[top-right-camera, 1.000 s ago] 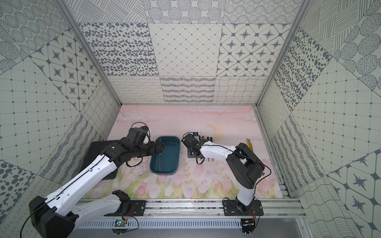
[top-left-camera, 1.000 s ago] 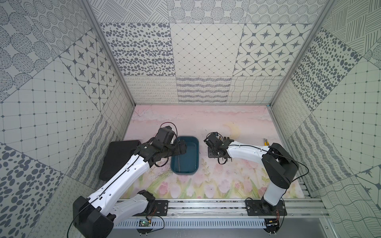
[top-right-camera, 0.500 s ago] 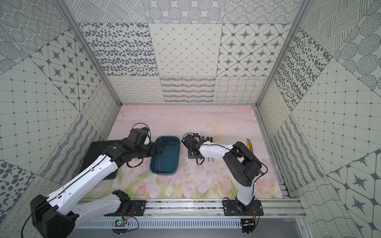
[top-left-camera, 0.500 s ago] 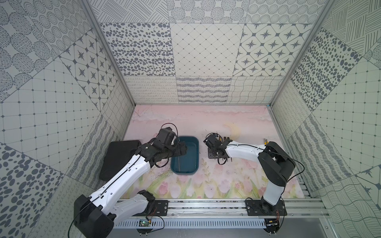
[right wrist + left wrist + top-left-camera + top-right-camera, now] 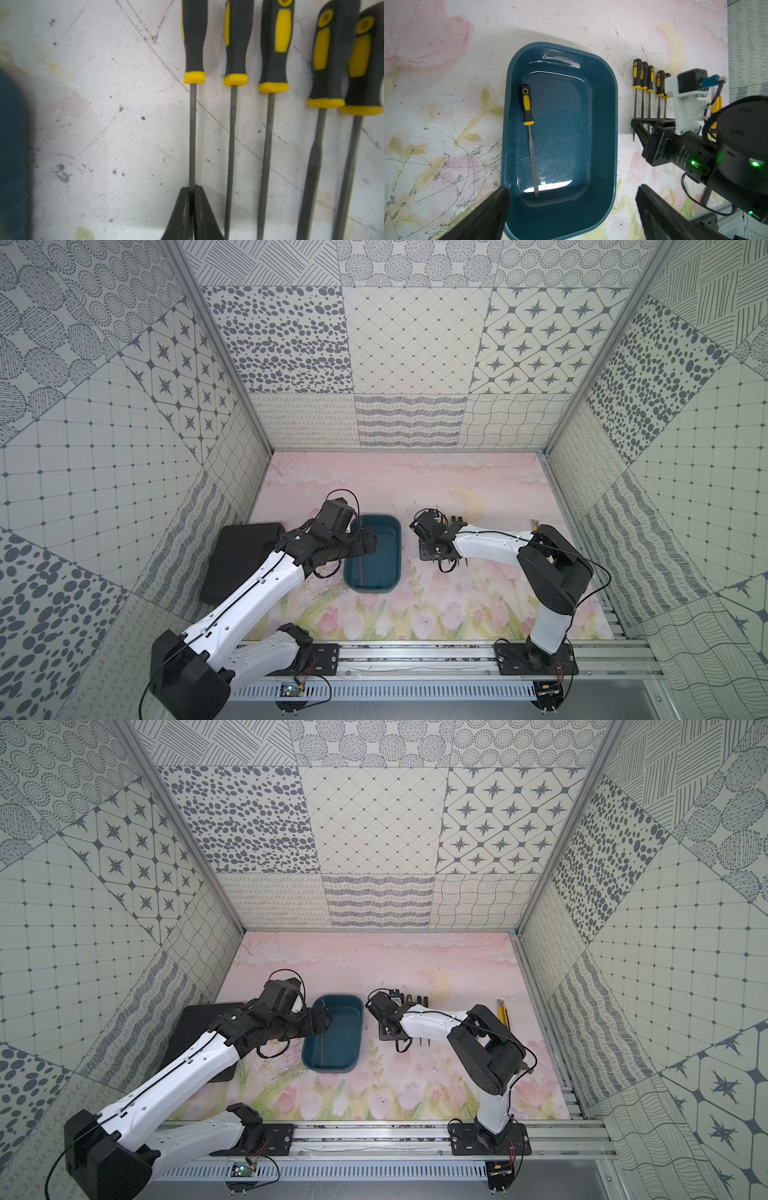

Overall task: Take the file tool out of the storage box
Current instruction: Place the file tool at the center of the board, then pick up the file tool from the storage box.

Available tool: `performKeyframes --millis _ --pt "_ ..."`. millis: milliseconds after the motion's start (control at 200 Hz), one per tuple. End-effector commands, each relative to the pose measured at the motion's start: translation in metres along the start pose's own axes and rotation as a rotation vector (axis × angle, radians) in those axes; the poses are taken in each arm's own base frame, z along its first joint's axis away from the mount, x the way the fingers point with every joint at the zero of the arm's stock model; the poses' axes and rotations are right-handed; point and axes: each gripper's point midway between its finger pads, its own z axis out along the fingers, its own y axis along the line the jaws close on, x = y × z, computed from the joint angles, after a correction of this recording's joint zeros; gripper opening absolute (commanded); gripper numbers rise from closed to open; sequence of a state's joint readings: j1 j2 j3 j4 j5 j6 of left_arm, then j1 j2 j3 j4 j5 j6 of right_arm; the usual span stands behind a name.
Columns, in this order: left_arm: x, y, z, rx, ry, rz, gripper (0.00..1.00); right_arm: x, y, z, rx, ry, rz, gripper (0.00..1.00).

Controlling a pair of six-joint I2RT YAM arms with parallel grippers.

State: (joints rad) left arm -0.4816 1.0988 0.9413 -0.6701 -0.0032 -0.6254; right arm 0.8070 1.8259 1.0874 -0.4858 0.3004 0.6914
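The file [image 5: 529, 133] lies flat in the box [image 5: 604, 124], long axis along the box's length, tip toward the wide-open, empty left fingers [image 5: 483, 216] above; the right fingers [image 5: 180, 209] pinch a spare file [image 5: 192, 135] on the tabletop [image 5: 104, 124].

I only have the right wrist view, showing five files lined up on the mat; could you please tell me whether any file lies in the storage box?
Observer: Yes, one file lies flat on the storage box floor, near one long wall.
Operator: My right gripper pinches the end file here; where is the other one?
Observer: The left gripper hovers open above the box, over the file's tip end.
Operator: Anything else nearby?
Observer: A flat black case lies beside the box, on the side away from the laid-out files.
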Motion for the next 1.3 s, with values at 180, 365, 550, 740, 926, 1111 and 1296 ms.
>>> performKeyframes --millis 180,365,550,740,926,1111,1296 --pt "-0.001 0.005 0.003 -0.034 0.004 0.02 0.99 -0.011 -0.003 -0.006 0.012 -0.041 -0.004 0.24" --pt "-0.001 0.003 0.013 -0.035 0.022 0.025 0.99 -0.026 0.004 -0.035 -0.054 -0.099 -0.022 0.27" --pt "-0.001 0.005 0.031 -0.075 0.075 0.009 0.99 -0.031 0.02 -0.064 -0.208 -0.15 -0.036 0.42" --pt "-0.001 0.008 0.055 -0.153 0.156 0.006 0.9 -0.022 0.039 -0.093 -0.413 -0.155 -0.05 0.54" --pt "-0.002 0.024 0.078 -0.306 0.199 -0.025 0.75 -0.013 0.049 -0.128 -0.588 -0.178 -0.072 0.78" --pt "-0.009 0.034 0.103 -0.401 0.209 -0.032 0.67 -0.01 0.051 -0.161 -0.696 -0.207 -0.094 0.88" --pt "-0.007 0.048 0.12 -0.493 0.232 -0.035 0.62 -0.008 0.043 -0.167 -0.707 -0.225 -0.084 0.9"
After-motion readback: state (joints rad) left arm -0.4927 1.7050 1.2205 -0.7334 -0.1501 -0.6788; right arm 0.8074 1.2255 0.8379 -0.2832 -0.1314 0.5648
